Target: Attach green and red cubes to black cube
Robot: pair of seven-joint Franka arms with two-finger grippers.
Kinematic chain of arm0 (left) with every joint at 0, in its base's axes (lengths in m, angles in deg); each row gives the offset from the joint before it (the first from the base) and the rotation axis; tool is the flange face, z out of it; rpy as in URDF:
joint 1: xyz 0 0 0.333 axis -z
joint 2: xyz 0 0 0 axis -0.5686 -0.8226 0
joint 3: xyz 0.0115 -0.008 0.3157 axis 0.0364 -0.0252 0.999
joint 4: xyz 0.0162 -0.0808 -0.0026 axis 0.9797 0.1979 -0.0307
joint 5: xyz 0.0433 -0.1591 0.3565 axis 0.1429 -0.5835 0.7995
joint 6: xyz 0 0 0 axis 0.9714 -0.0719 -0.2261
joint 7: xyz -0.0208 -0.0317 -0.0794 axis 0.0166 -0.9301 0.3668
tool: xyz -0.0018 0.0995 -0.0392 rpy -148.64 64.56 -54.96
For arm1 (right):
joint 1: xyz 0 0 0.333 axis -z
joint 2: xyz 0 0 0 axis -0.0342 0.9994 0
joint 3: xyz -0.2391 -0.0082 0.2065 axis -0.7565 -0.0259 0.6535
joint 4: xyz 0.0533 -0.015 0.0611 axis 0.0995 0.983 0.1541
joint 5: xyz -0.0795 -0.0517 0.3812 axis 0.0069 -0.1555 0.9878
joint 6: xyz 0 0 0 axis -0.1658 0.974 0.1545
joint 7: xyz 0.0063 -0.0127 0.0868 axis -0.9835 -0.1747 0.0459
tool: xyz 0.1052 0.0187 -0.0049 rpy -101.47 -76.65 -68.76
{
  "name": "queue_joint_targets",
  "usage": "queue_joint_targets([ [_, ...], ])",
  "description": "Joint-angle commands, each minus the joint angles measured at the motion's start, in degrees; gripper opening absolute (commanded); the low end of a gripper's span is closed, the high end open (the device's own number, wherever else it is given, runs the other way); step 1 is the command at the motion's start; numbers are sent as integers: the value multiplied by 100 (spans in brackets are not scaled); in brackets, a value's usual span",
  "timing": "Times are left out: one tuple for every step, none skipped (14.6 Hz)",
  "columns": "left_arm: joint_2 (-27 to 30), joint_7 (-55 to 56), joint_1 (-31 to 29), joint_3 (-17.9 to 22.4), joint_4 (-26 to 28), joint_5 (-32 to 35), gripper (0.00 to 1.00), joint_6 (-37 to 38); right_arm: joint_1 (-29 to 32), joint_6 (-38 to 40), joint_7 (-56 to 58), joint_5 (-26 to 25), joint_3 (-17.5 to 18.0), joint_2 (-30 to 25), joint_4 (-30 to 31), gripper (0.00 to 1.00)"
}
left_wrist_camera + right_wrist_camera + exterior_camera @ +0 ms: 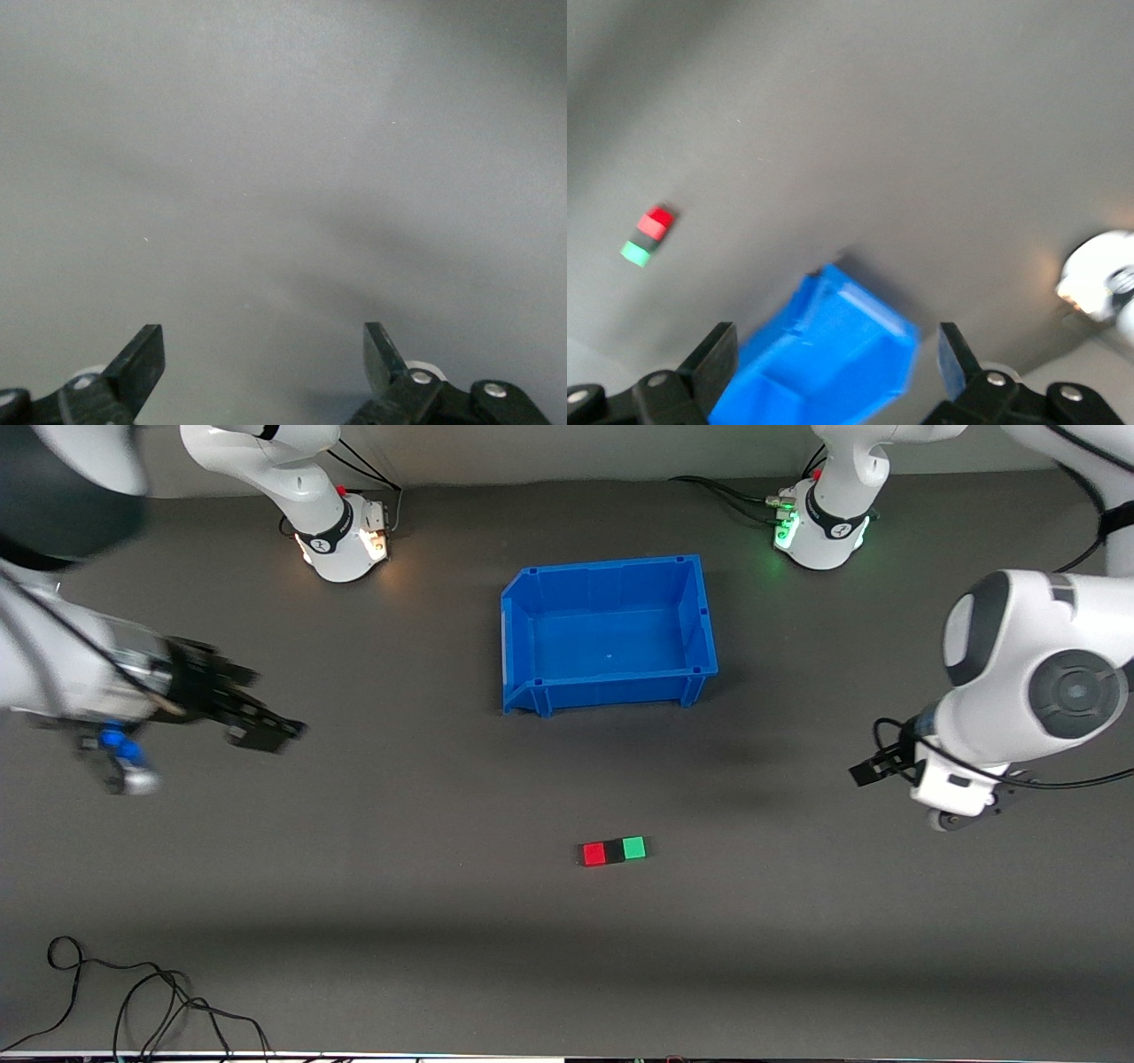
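A loose black cable lies on the counter at the edge nearest the front camera, toward the right arm's end.

Farther in, near the middle of the counter, three small cubes sit in one short row, touching face to face: the red cube at the end toward the right arm, the black cube in the middle, and the green cube at the end toward the left arm. The row's long axis runs roughly along the counter's length, from one arm's end toward the other, and is slightly skewed, so that the green end lies a little farther from the front camera than the red end. The right wrist view shows the same row, red, a dark middle and green, lying well apart from the bin.

The blue bin stands farther from the front camera than the cubes, its open top upward.

The right gripper hangs over bare counter toward the right arm's end, well apart from the cubes; its fingers are spread and hold nothing. The left gripper hangs over bare counter toward the left arm's end, fingers likewise spread wide and empty.
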Motion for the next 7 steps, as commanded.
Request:
queue_joint_targets([
  [480,-742,-196,-50,201,-79,100,228,380,393,1875,-540,21,-428,328,100],
  [594,-1084,-223,-50,166,-88,100,395,512,525,2735,-830,12,-446,319,100],
  [708,-1200,-224,-41,175,-88,100,518,626,544,3509,-1094,21,-464,345,100],
  [805,-1219,-241,-41,175,-88,100,589,671,518,3995,-1253,12,-490,432,100],
  [902,-1245,-241,-41,166,-88,100,677,689,414,4183,-1333,12,-508,555,100],
  [964,-1541,-241,-41,157,-88,100,739,698,151,4211,-1395,-6,-560,704,100],
  [1060,-2005,-241,-41,114,-105,100,800,698,-217,4255,-1404,-58,-700,1002,100],
])
